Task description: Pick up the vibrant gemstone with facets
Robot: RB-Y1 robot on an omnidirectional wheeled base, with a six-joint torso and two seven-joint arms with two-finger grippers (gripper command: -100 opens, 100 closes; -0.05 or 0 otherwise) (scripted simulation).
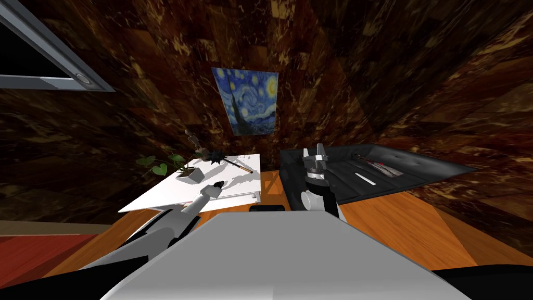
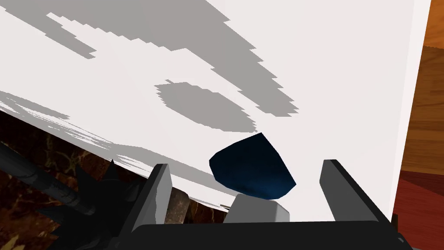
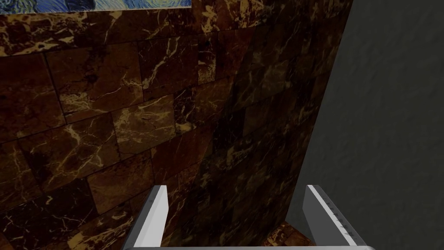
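Dark blue and cut in flat facets, the single gemstone sits squarely between the two fingers of the left gripper, low in the gap and close to the gripper's dark body, with the white table top behind it. The jaws stand wide open. Neither blade touches the stone, and there is clear space on both sides of it.

I judge it to be light, hard and rigid, so it won't give under pressure. Its smooth, slanted faces could slide out of thin blades, so the safest hold looks to be across its broadest middle, on two opposing facets.

Beyond the outer side of one finger, past the table's edge, lies one dark spiked mace. One potted plant stands further off on the same table.

The right gripper is raised in front of the one dark sofa, its two fingers also apart and holding nothing.
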